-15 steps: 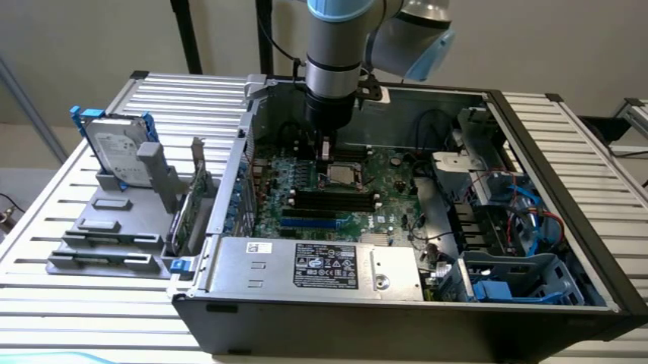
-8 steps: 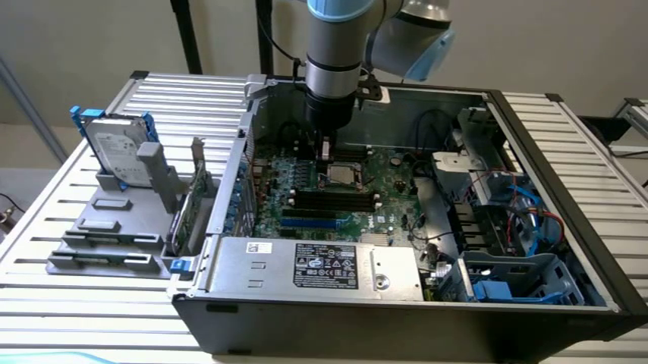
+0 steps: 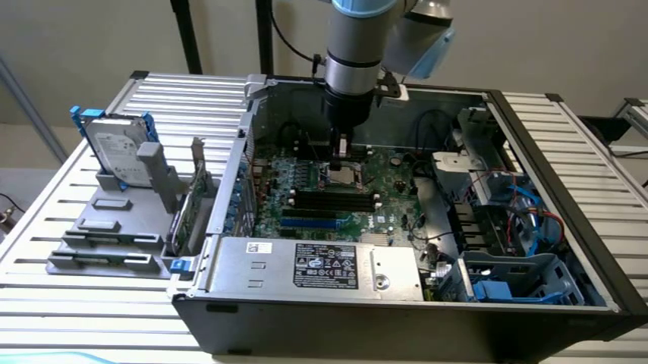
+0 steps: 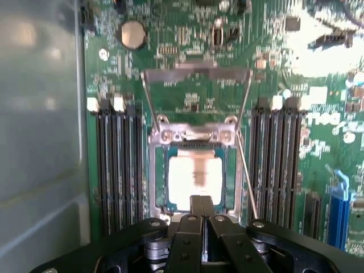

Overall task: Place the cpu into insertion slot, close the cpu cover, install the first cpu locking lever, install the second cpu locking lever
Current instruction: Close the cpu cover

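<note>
The gripper (image 4: 200, 200) has its jaws fully together and holds nothing. Its tips are at the edge of the insertion slot (image 4: 161, 170) (between the two memory slot banks (image 4: 116, 165) on the green circuit board (image 4: 193, 102)). The cpu (image 4: 195, 175) lies flat in the slot, and the cpu cover (image 4: 193, 135) appears raised open. The cpu is judged light, rigid and fragile: grip opposite edges only. The cover is thin, stiff metal: press its frame.

An exterior camera looks down at a slant over the open computer case (image 3: 405, 322) from its power supply (image 3: 314, 265) side, far enough back to show the whole case and the bench (image 3: 61, 303) under it. The wrist camera hangs close inside the case, facing down past the claw (image 4: 200, 200) onto the insertion slot (image 4: 193, 177), the patch both views share.
</note>
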`<state>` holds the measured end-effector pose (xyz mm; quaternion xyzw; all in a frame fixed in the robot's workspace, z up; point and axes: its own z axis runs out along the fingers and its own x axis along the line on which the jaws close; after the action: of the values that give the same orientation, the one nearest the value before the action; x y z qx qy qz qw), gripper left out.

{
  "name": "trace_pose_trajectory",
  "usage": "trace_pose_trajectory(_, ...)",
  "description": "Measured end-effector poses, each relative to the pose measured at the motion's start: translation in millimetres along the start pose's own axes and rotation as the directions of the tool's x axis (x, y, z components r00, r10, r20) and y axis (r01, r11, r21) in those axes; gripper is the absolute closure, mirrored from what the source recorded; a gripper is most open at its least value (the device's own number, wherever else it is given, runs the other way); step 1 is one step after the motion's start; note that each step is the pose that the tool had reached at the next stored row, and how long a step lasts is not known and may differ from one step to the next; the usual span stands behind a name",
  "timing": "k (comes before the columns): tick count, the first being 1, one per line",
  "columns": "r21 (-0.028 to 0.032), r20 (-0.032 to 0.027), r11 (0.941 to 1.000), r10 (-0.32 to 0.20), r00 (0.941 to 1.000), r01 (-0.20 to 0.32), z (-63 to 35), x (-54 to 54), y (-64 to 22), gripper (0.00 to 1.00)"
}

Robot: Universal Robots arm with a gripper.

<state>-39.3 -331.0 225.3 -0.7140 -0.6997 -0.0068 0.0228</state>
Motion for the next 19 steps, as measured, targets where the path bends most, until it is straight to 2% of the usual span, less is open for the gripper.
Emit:
trace_pose_trajectory(10, 0.0180, 0.0004, 0.9998, 0.001, 1.0000, -0.001, -27.0, 2.0, 44.9, 0.89)
trace_pose_trajectory(16, 0.0238, 0.0006, 0.9997, 0.001, 1.0000, -0.001, -40.4, 3.1, 71.9, 0.89)
trace_pose_trajectory(19, 0.0255, 0.0005, 0.9997, 0.001, 1.0000, -0.001, -43.4, 3.4, 85.5, 0.89)
